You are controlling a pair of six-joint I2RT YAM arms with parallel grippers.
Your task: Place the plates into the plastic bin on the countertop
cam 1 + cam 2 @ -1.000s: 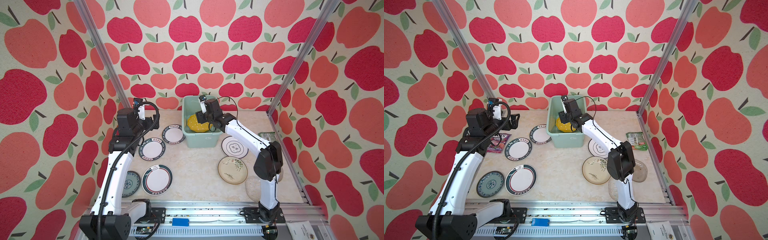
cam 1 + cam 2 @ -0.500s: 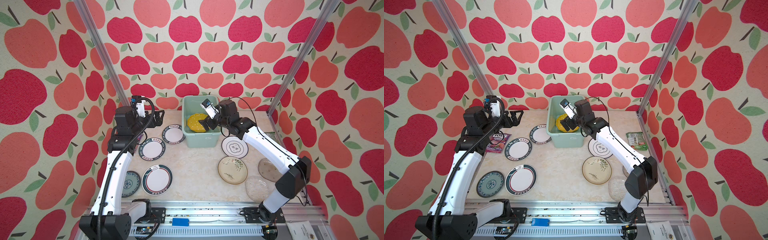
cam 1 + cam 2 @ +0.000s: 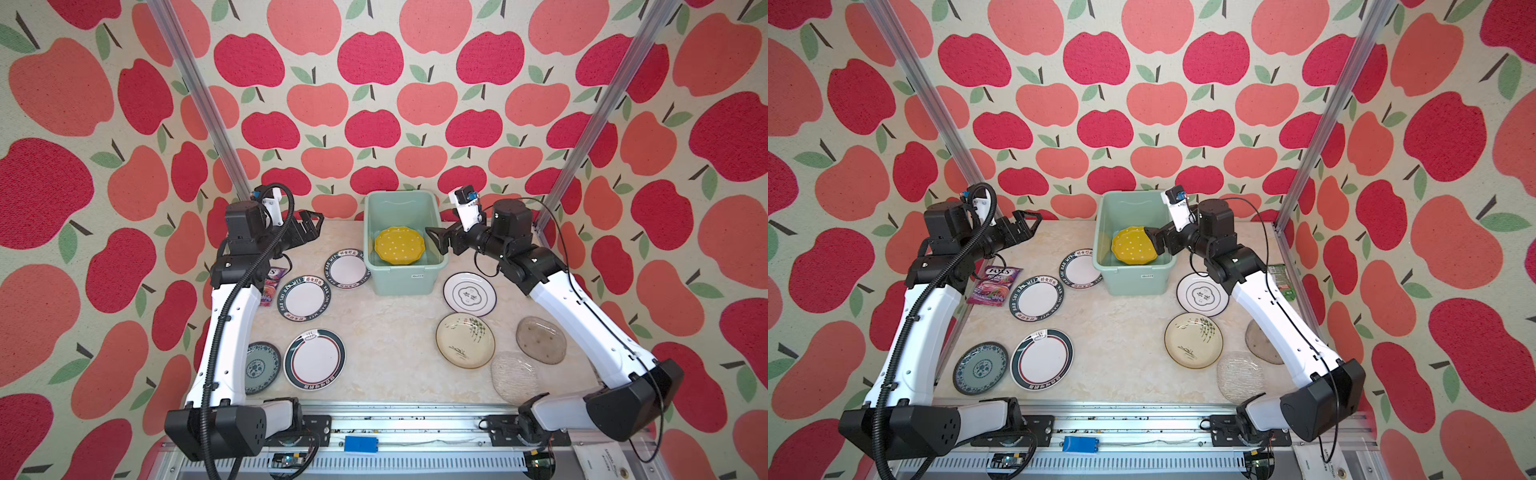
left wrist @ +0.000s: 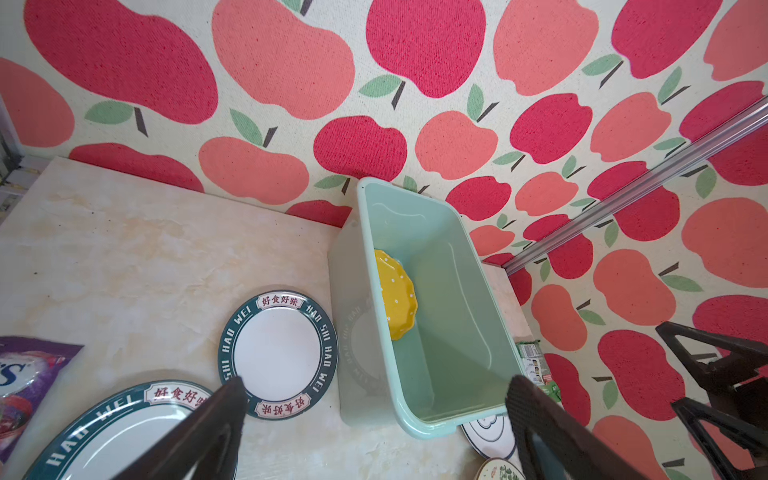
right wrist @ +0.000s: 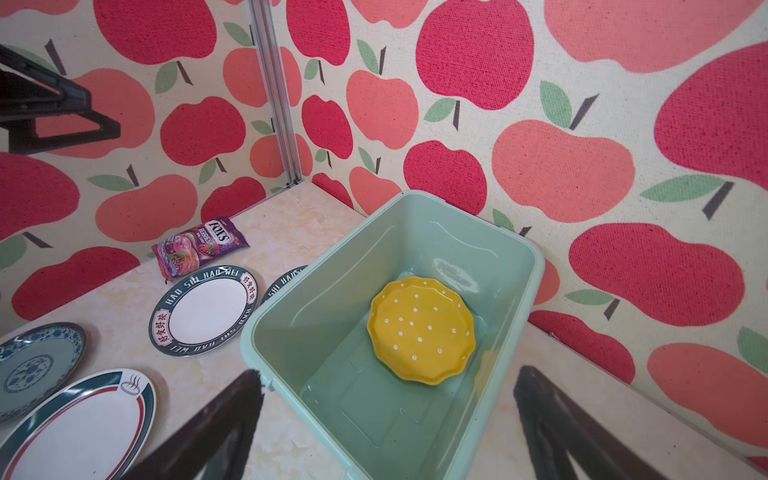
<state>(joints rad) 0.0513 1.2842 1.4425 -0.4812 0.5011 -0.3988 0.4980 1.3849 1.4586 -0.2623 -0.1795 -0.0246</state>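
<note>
**In the bin: one plate; eight left on the countertop**

At the far middle of the countertop (image 3: 386, 332) stands the plastic bin (image 3: 401, 280). It holds one item only, the yellow dotted plate (image 3: 400, 245), which lies in its far half. Whether that plate sits flat or slightly tipped cannot be told.

Left of the bin lie two lettered plates (image 3: 304, 297) (image 3: 347, 268). Nearer are a green-and-red ringed plate (image 3: 314, 359) and a blue-patterned plate (image 3: 259, 368). Right of the bin lie an emblem plate (image 3: 469, 292) and a cream plate with a green plant (image 3: 465, 340). Two clear glass plates (image 3: 540, 340) (image 3: 513, 376) lie at the near right.

The right arm reaches from the near right corner to the far side. The right gripper (image 3: 436, 241) points left, just over the bin's right rim, with its fingers spread and holding nothing. The left arm stands raised at the far left. The left gripper (image 3: 313, 222) points right, well apart from the bin, with its fingers also spread and holding nothing.

The lettered plates' rims read "HAO SHI HAO WEI", with red Chinese characters on white panels. A purple packet (image 3: 994, 284) at the far left reads "FOX'S" and "BERRIES". A green packet (image 3: 1281, 280) lies at the right edge, its print unreadable. The small label (image 3: 417, 275) on the bin's near wall is too small to read.
</note>
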